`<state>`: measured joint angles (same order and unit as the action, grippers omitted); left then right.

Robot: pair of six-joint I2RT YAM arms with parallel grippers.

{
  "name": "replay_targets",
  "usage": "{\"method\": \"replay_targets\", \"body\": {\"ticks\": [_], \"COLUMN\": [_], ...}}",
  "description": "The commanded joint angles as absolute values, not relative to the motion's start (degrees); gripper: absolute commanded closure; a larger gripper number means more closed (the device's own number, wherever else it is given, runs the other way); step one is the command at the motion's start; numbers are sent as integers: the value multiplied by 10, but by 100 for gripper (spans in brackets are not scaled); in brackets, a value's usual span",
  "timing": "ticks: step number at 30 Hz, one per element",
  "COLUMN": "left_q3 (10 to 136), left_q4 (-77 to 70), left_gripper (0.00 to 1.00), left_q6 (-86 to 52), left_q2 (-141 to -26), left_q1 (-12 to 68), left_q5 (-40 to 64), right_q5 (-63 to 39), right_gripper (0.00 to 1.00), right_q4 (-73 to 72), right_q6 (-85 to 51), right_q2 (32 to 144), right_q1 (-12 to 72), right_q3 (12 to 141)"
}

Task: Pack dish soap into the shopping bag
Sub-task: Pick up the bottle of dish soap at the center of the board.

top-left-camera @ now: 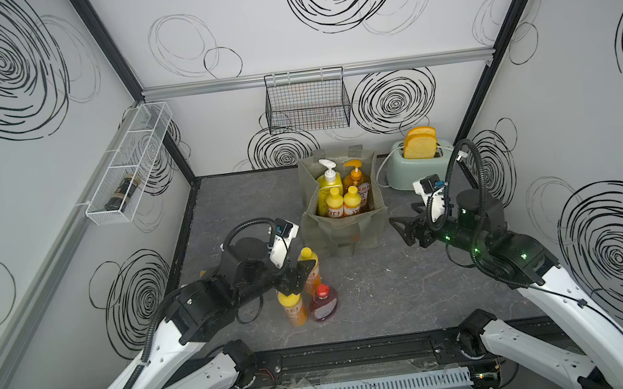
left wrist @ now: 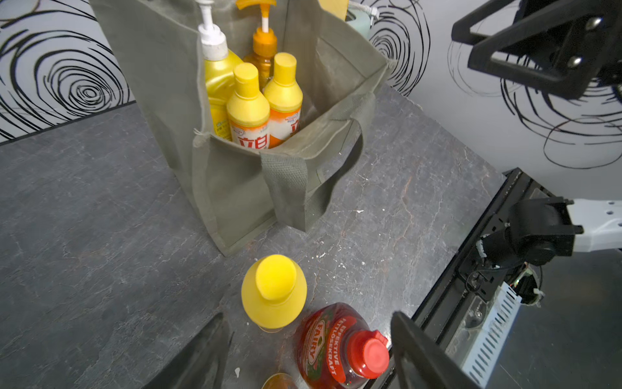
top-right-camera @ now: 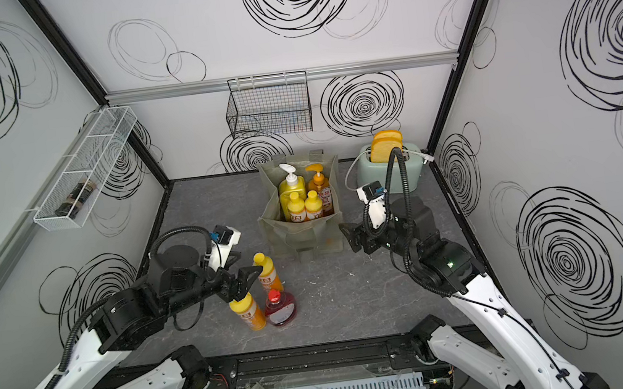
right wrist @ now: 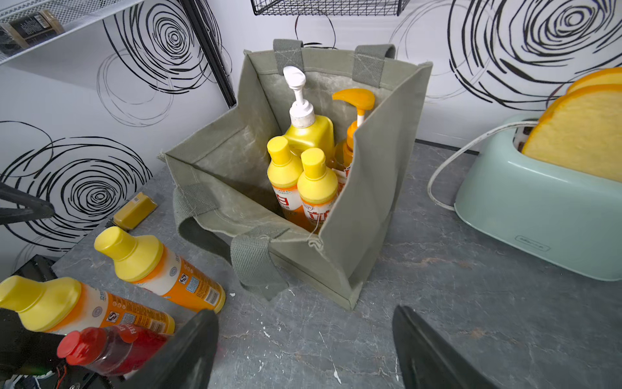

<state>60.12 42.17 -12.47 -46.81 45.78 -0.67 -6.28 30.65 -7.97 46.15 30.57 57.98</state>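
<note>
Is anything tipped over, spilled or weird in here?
No spill. The two orange bottles and the red bottle outside the shopping bag stand upright. Only the dark jar looks odd: it lies on its side in the white wire shelf on the wall.

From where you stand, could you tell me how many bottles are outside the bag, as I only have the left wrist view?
Observer: Three, all upright: the red bottle, the farther small bottle, and the nearer small bottle, which sits almost under the left gripper, barely in your frame.
Operator: Thank you. Is anything else near that arm?
Observer: A small yellow block lies by the left wall.
</note>
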Motion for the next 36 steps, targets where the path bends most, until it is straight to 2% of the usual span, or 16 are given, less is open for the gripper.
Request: {"method": "replay_targets", "body": {"ticks": [1,12,27,30,36], "left_q3": [584,562,526,525,529], "left_q4": [397,348,313,312,309], "left_gripper": [22,31,42,47,63], "left_q6": [-120,-106,-99,-98,-98], "left_q2": [-488,-533,-542,-544,-547], "left_q1": [462,458,415,413,411], "left_q5": [-34,-60,-3,3,11], "right_q5": [-70,-71,-72,-70,-71], "right_gripper": [14,15,16,16,16], "right_q4": [319,317,313,312,310], "right_q6": [-85,-80,-77,-76,-76], "right_q2": [450,447,445,443,443], "right_q1": [301,300,300,300,300], "right_q3": [574,572,564,563,562]}}
